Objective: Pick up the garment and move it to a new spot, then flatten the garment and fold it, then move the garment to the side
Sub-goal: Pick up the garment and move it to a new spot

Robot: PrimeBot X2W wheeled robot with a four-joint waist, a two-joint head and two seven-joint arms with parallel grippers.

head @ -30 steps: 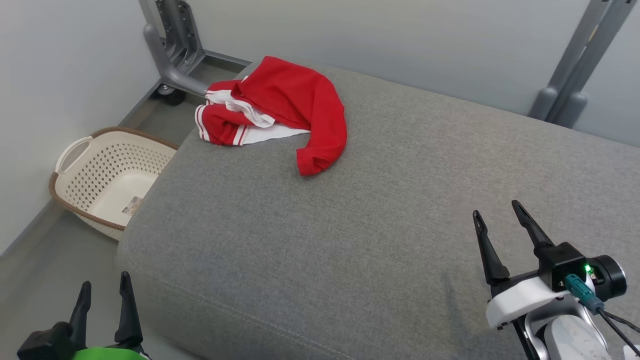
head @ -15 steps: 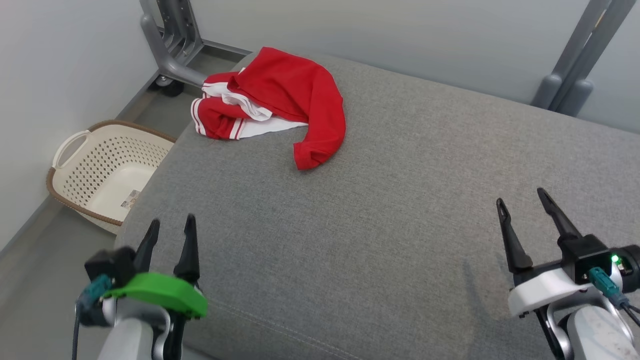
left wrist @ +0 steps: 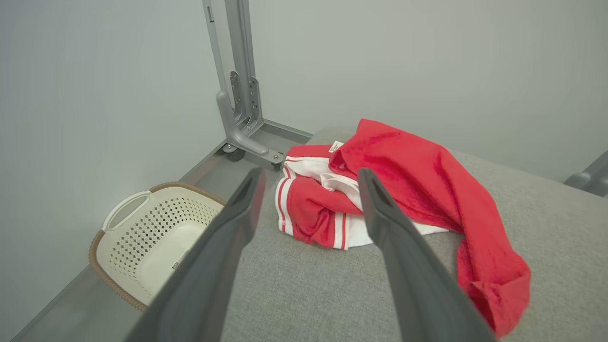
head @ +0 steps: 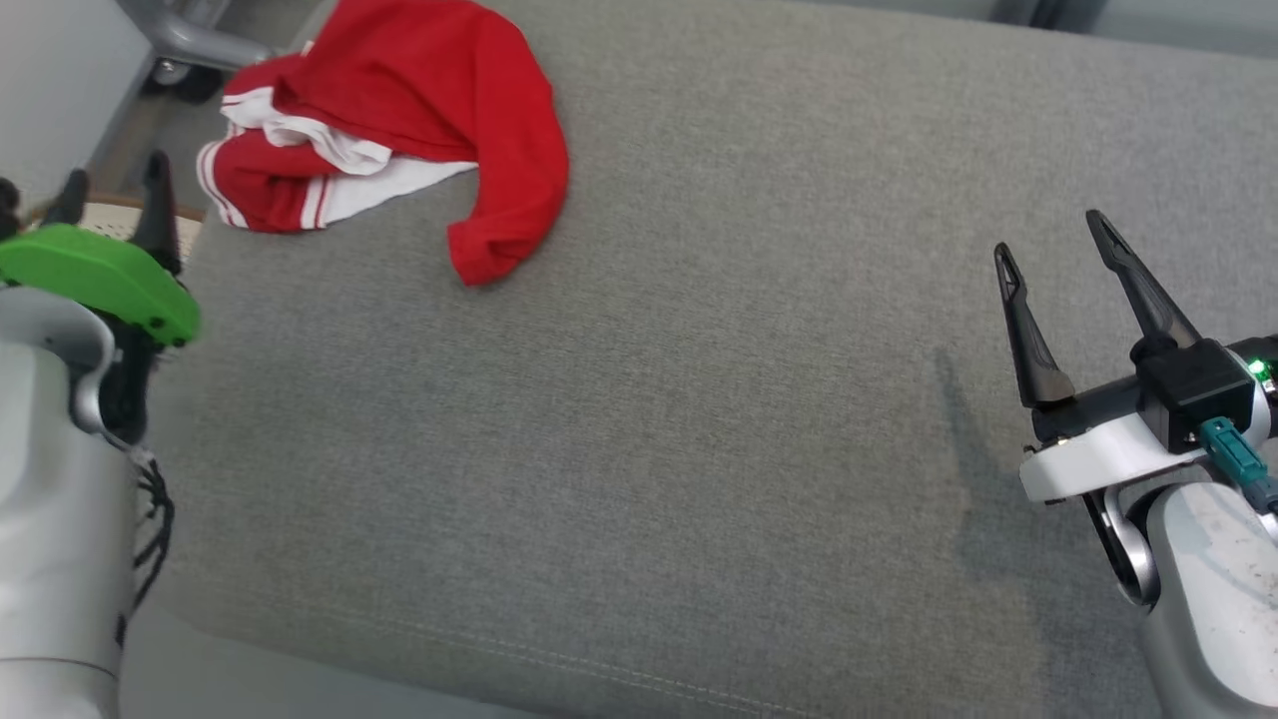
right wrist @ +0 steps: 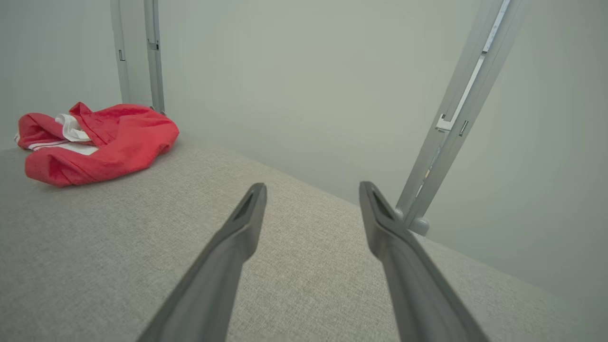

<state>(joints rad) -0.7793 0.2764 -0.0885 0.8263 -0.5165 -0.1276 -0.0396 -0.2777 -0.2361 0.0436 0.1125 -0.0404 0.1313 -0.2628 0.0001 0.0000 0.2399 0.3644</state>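
Lying bunched at the far left corner of the broad grey woven-fabric cushion, the red knit garment with white striped trim was seen untouched, with one red end trailing toward the cushion's middle. No part of the task was judged to have been done: the cloth was heaped on itself, white layers showed between the red, and nothing was spread flat.

The left gripper with the green collar was held at the cushion's left edge, near the garment's striped end but apart from it. Its two long dark fingers were spread wide and nothing was held between them. In the left wrist view the heap was framed in the gap, which suggested that the arm was lined up for a reach onto the striped folds.

The right gripper with the white collar was held above bare cushion, well apart from the garment, likewise spread wide and empty. It was judged to be kept aside so that the open middle was left free as a new spot for the cloth.

A cream perforated plastic basket with a brown rim was seen on the floor just beyond the cushion's corner, near a grey metal frame leg. A grasp taken too near the edge was judged liable to push cloth off toward the basket.
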